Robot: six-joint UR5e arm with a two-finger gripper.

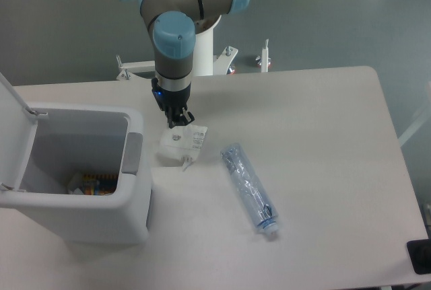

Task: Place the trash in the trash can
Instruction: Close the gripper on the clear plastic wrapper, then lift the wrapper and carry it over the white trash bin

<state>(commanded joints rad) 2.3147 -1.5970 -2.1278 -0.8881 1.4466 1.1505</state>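
- The gripper [177, 121] hangs from the grey-and-blue arm [176, 41] over the rear middle of the desk [316, 135]; its fingers are pinched on the top edge of the flat clear packet [182, 145]
- The packet with its white printed label dangles tilted below the gripper, just beside the right wall of the trash can [128, 196]; whether its lower corner touches the desk cannot be told
- The trash can stands at the left of the desk with its flip lid [12, 105] swung up and open; a grey tab [133, 154] sits on the rim nearest the packet; colourful scraps [91, 184] lie at its bottom
- The crushed bluish bottle [249, 188] lies flat on the desk to the right of the packet, apart from it, its capped end pointing toward the front edge
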